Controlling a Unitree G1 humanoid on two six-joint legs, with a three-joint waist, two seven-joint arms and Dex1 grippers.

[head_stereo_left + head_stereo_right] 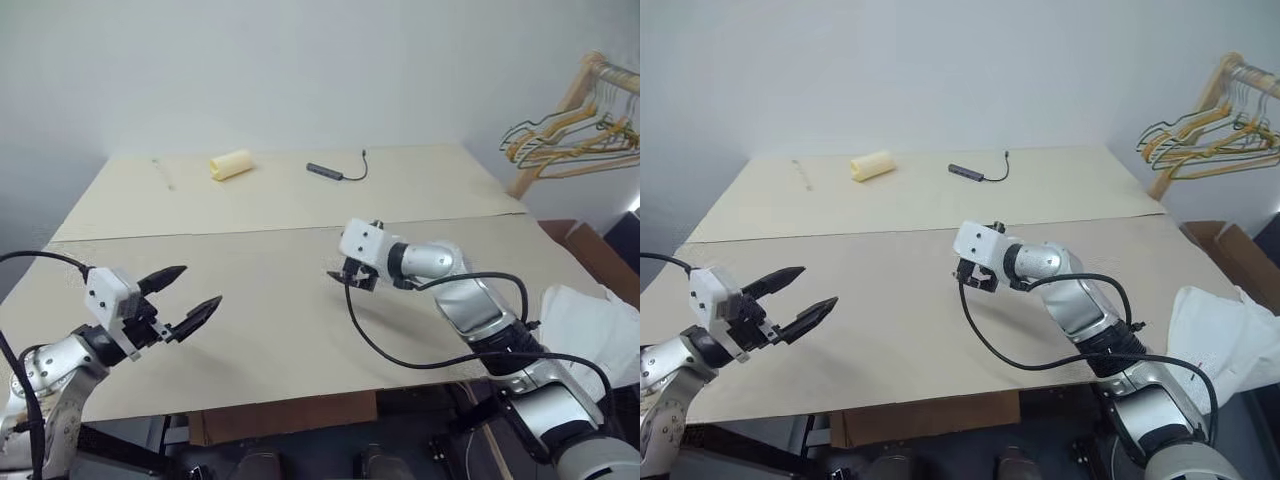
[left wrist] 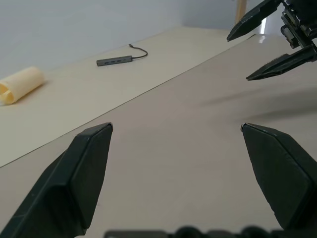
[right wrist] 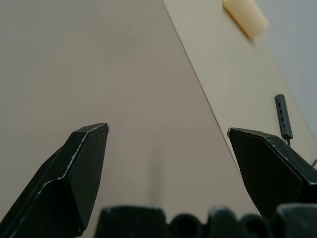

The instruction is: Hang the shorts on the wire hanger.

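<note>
The white shorts (image 1: 590,325) lie crumpled on the table's near right corner, beside my right arm. No gripper touches them. My left gripper (image 1: 200,287) hovers open over the near left part of the table (image 1: 260,330), pointing toward the middle, with nothing between its fingers (image 2: 89,163). My right gripper (image 1: 352,278) hangs open and empty just above the table's middle, pointing left and slightly down; it also appears as the right gripper (image 2: 238,58) in the left wrist view. Several thin hangers (image 1: 565,140) hang at the far right; I cannot tell whether the wire hanger is among them.
A pale yellow roll (image 1: 230,164) and a dark USB hub with its cable (image 1: 328,172) lie at the table's far side. A wooden rack (image 1: 580,90) holds the hangers. A cardboard box (image 1: 600,255) stands beyond the shorts.
</note>
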